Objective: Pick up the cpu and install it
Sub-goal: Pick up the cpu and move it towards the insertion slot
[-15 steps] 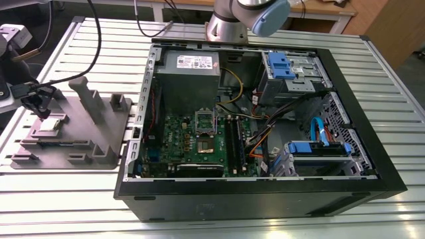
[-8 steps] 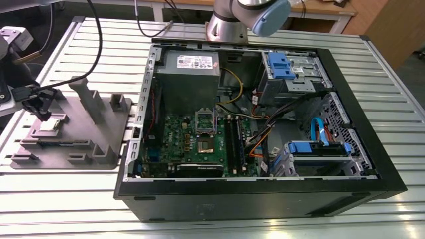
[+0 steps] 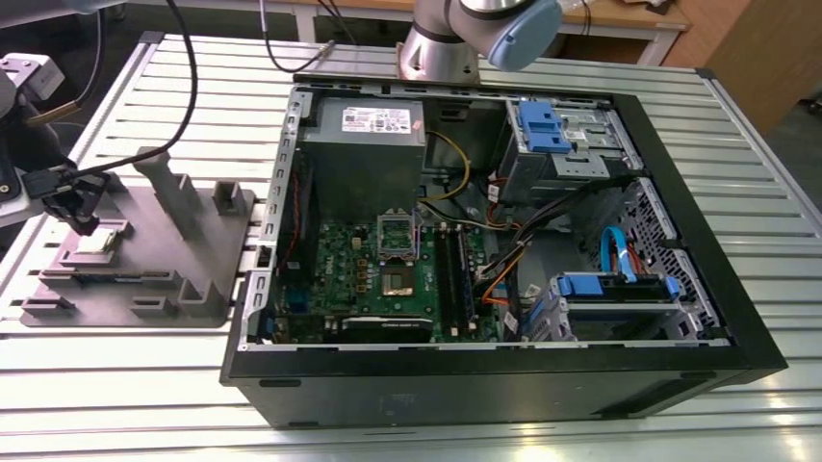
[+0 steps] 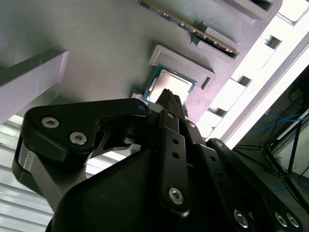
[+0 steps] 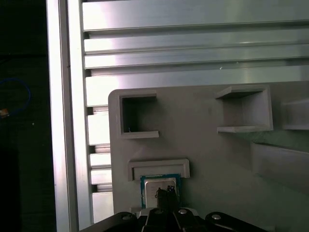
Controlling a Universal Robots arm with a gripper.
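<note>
Your cpu (image 4: 175, 82) lies flat, silver top up, in a shallow seat of the grey fixture (image 4: 96, 48), with a raised lip of the fixture along one of its edges; in the first wrist view the cpu (image 5: 158, 185) shows a thin teal rim around the metal. The gripper (image 4: 170, 98) hangs right over it, its dark tip covering part of the chip in both wrist views, but you cannot tell whether it touches the chip, nor whether it is open or closed. In the exterior view the gripper (image 3: 85, 225) stands above the pale cpu (image 3: 100, 241) near the fixture's (image 3: 192, 265) far left end. The fixture rests on a slatted aluminium table (image 3: 129, 395), just beside an open computer case (image 3: 514, 385) on the exterior view's right. Inside the case, the green motherboard (image 3: 346, 279) carries a metal-framed socket (image 3: 398, 281) with a dark centre, well apart from the chip.
</note>
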